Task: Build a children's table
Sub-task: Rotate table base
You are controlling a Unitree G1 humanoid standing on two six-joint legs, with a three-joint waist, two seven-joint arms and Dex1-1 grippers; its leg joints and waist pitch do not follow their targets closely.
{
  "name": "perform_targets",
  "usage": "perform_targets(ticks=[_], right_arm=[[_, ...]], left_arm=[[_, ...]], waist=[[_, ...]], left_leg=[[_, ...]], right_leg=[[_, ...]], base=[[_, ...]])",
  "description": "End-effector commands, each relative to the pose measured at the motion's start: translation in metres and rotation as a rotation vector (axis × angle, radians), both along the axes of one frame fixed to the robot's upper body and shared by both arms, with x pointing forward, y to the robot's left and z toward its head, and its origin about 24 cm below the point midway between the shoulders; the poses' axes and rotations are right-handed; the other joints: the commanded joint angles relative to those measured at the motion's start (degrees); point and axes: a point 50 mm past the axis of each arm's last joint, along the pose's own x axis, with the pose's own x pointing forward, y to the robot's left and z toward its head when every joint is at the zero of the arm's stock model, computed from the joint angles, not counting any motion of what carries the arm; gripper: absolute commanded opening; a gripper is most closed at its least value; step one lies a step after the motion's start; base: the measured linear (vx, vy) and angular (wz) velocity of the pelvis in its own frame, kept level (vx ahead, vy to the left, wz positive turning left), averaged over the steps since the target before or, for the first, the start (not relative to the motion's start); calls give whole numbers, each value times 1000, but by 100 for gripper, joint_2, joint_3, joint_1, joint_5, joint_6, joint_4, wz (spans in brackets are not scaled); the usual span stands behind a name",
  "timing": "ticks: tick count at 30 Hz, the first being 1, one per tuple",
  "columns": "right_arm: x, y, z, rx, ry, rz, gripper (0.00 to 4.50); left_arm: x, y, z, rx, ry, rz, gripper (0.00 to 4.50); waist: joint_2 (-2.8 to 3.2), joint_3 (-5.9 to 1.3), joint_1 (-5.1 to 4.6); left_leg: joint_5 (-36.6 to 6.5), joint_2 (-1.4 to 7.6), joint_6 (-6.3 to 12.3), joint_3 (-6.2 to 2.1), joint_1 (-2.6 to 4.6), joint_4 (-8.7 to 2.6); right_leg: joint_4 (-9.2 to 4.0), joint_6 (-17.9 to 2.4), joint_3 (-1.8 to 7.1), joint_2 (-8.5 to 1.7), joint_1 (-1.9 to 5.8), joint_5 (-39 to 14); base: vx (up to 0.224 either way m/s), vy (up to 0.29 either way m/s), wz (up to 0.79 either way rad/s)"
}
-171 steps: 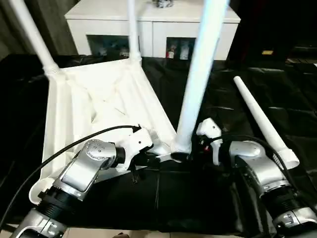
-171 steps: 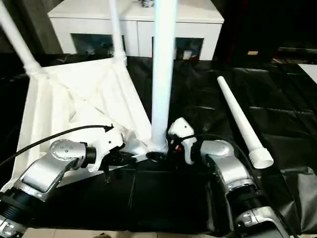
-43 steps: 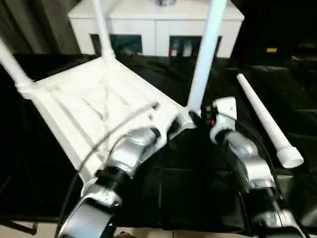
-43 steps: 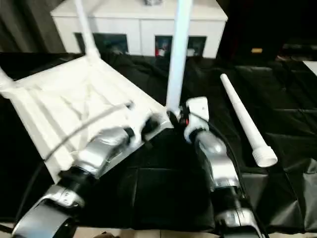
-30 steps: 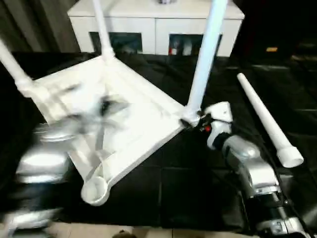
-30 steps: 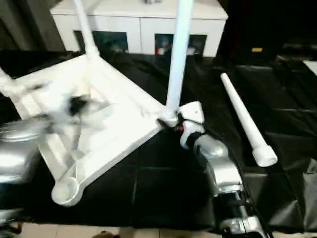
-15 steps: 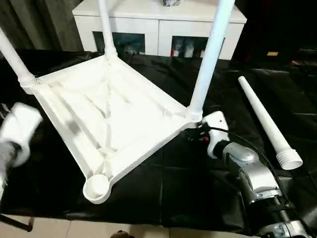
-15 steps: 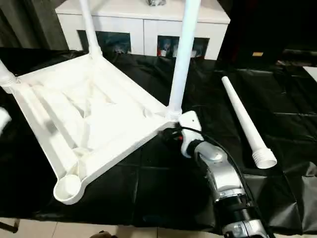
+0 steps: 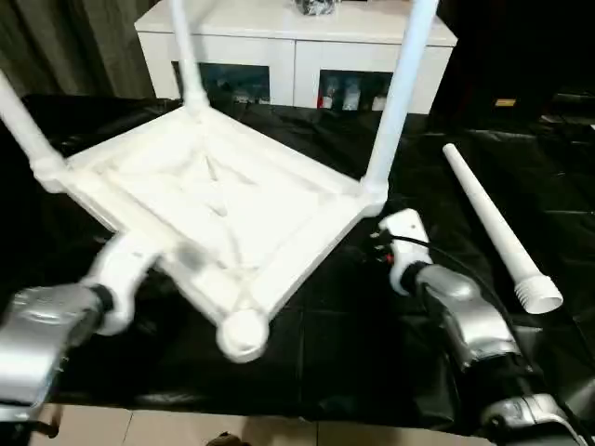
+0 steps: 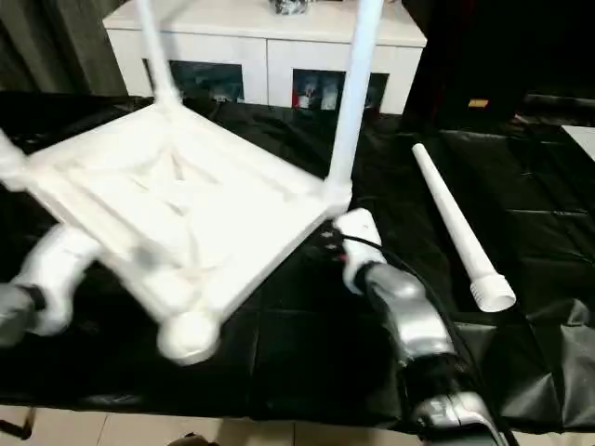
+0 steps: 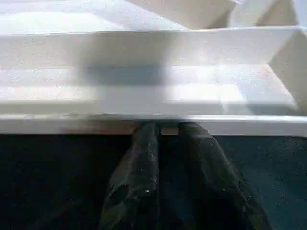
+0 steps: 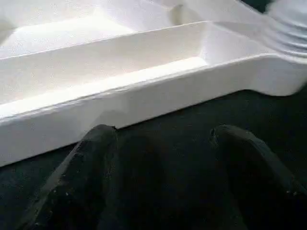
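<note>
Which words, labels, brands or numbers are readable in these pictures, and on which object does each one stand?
No text can be read anywhere.
The small yellow patch on the dark background at the right: too small to tell whether it carries writing.
The tabletop, the loose leg and the cabinet: no markings visible.

Tabletop hogs most of the mat

Upside-down tabletop [image 9: 218, 200] with three legs sticking up blocks the middle and left; right of it there's open black mat [image 9: 437, 200] up to the loose leg [image 9: 488, 228], cabinet [image 9: 297, 51] walls off behind.
</note>
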Motion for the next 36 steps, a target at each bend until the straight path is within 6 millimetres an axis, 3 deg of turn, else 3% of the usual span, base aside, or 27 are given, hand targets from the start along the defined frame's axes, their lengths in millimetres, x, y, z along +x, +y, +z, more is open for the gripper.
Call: perform_targets(ticks=[1,4,5,7,8,9,10,11,12,16,17,20,21,23,26,29,31,32,33,34,36], right_arm=[[4,3,5,2,-19,15,350],[8,5,10,8,-38,18,350],[13,2,17,-7,-71,-14,350],[15,-3,22,-32,-90,-42,350],[17,-9,28,-45,-104,-75,350],[17,-9,28,-45,-104,-77,350],[17,-12,31,-48,-110,-92,350],[19,-18,38,-49,-122,-122,350],[19,-18,38,-49,-122,-122,350],[21,-33,53,-62,-146,-176,350],[20,-39,58,-71,-151,-214,350],[19,-42,60,-77,-150,-236,350],[17,-43,60,-77,-147,-253,350],[13,-47,57,-68,-131,-302,350],[11,-55,55,-82,-90,-370,350],[13,-75,57,-138,-7,-446,350],[15,-81,58,-152,12,-462,377],[19,-98,59,-179,67,-539,377],[19,-98,59,-179,67,-539,389],[21,-108,60,-198,82,-562,401],[26,-122,63,-224,105,-580,413]], left_arm=[[0,-11,1,-26,-1,-54,98],[6,-25,-4,-63,-17,-85,98],[15,-50,-17,-131,-27,-126,98],[20,-63,-23,-159,-39,-150,98],[24,-73,-27,-171,-48,-167,98],[24,-73,-27,-171,-48,-167,98],[26,-78,-29,-175,-52,-175,98],[32,-86,-32,-169,-65,-193,98],[32,-86,-32,-169,-65,-193,98],[44,-112,-31,-203,-132,-263,98],[50,-128,-29,-236,-181,-290,98],[54,-135,-28,-253,-204,-298,98],[54,-146,-27,-282,-232,-320,98],[51,-173,-24,-370,-283,-370,98],[46,-192,-22,-426,-325,-421,98],[42,-193,-16,-469,-358,-434,98],[42,-191,-14,-469,-366,-431,98],[42,-182,-10,-467,-380,-437,98],[42,-182,-10,-467,-380,-437,98],[40,-174,-8,-456,-377,-448,98],[37,-162,-4,-431,-364,-480,98]], waist=[[47,-325,-29],[34,-318,-26],[45,-310,-4],[46,-320,48],[47,-308,29],[47,-308,29],[21,-341,15],[57,-338,-34],[38,-342,-37],[89,-356,-48],[80,-370,-37],[63,-368,-26],[115,-367,-33],[71,-376,-53],[77,-379,-41],[47,-369,-50],[42,-362,-64],[32,-344,-101],[48,-350,-104],[0,-340,-150],[31,-343,-168]], left_leg=[[-910,156,-60,-43,105,-440],[-902,163,-58,-36,115,-445],[-959,163,-81,-17,155,-438],[-1167,162,-151,12,219,-427],[-1183,161,-170,-6,152,-455],[-1183,161,-170,-6,152,-455],[-1089,164,-192,-30,108,-458],[-1058,145,-191,-24,109,-446],[-1039,141,-189,-25,110,-440],[-921,139,-153,-25,98,-410],[-836,136,-104,-16,118,-389],[-758,156,-65,-30,75,-395],[-763,153,-74,-32,79,-391],[-709,148,-27,-25,75,-377],[-632,157,59,-24,71,-371],[-691,162,69,-16,74,-373],[-756,160,57,-13,74,-375],[-835,147,43,-7,66,-379],[-874,148,15,-13,83,-371],[-900,144,17,-7,70,-382],[-936,154,-21,-6,91,-363]], right_leg=[[-357,-1301,227,-285,244,-227],[-365,-1267,230,-272,234,-273],[-402,-1245,238,-267,195,-361],[-426,-1219,260,-266,161,-502],[-432,-1146,268,-271,203,-564],[-432,-1146,268,-271,203,-564],[-399,-1023,263,-290,253,-468],[-412,-1001,263,-267,239,-355],[-408,-1002,261,-267,251,-306],[-393,-1087,261,-278,277,-110],[-403,-1084,266,-264,281,-46],[-378,-1162,254,-287,307,144],[-374,-1179,254,-290,299,153],[-380,-1227,258,-283,324,289],[-393,-1265,262,-284,332,352],[-402,-1286,259,-293,342,211],[-411,-1270,260,-292,339,73],[-437,-1238,258,-296,332,-226],[-433,-1241,252,-306,317,-337],[-448,-1243,248,-292,321,-438],[-440,-1267,243,-298,299,-579]], base=[[0,0,0],[0,0,0],[0,0,0],[0,0,0],[0,0,0],[0,0,0],[0,0,0],[0,0,0],[0,0,0],[0,0,0],[0,0,0],[0,0,0],[0,0,0],[0,0,0],[0,0,0],[0,0,0],[0,0,0],[0,0,0],[0,0,0],[0,0,0],[0,0,0]])
